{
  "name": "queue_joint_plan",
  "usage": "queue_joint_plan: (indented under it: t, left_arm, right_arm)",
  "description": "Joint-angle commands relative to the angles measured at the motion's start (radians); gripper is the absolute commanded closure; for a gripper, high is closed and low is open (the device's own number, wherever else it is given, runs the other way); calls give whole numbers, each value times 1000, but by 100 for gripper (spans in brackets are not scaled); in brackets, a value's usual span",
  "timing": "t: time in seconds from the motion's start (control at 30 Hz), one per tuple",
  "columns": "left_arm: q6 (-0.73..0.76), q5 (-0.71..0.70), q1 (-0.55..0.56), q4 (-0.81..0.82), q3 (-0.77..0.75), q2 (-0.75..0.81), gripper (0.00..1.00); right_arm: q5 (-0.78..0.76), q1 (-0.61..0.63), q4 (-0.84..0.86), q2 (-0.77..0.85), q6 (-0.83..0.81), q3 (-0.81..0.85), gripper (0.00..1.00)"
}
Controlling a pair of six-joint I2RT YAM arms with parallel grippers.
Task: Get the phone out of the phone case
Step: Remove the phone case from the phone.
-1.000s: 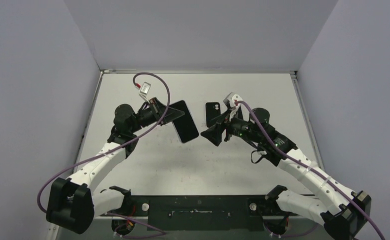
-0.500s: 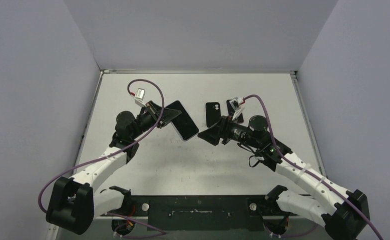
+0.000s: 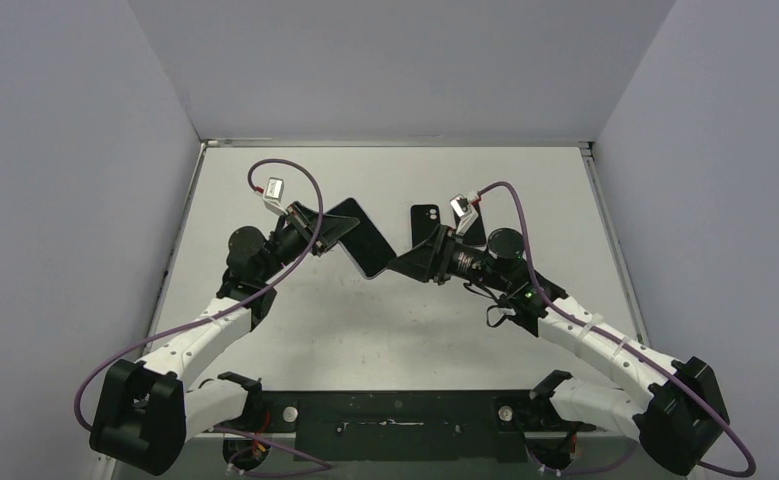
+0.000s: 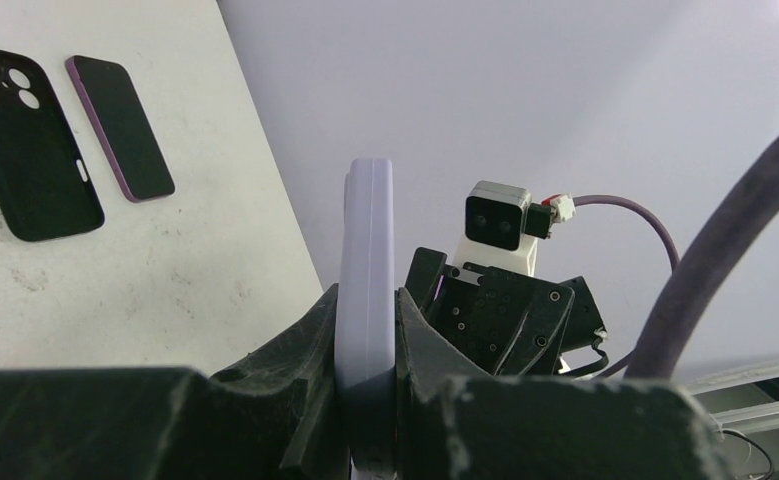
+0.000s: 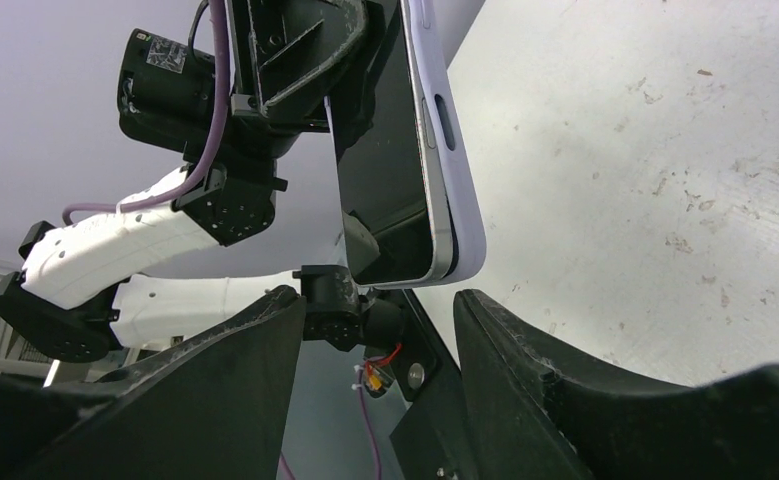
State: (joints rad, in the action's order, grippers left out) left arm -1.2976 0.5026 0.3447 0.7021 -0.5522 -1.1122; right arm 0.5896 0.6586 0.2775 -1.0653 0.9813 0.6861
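The left hand (image 4: 365, 405) is pressed together on the cased phone (image 5: 380, 170), pinching it front and back and holding it up roughly flat, well clear of the desk (image 3: 365, 330). The right hand (image 3: 408, 264) is spread wide, its fingers either side of the free lower corner, where the lilac phone case (image 5: 465, 235) wraps the glass, and touching neither. My worry is the next squeeze. If those fingers close over case and phone together, pulling will only drag the whole thing against the left hand's pinch and may twist it loose. If the corner peels suddenly, the phone could spring out and fall beside the black case (image 4: 30, 160) and purple handset (image 4: 120, 128) lying on the desk.
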Motion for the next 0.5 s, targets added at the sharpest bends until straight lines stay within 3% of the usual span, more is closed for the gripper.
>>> queue_joint_plan:
  t: [0.0, 0.47]
  left_arm:
    - [-23, -19, -6, 118, -16, 39, 100]
    - [-34, -6, -4, 134, -23, 36, 100]
  right_arm:
    - [18, -2, 72, -3, 20, 52, 44]
    - [6, -2, 75, -2, 33, 69, 45]
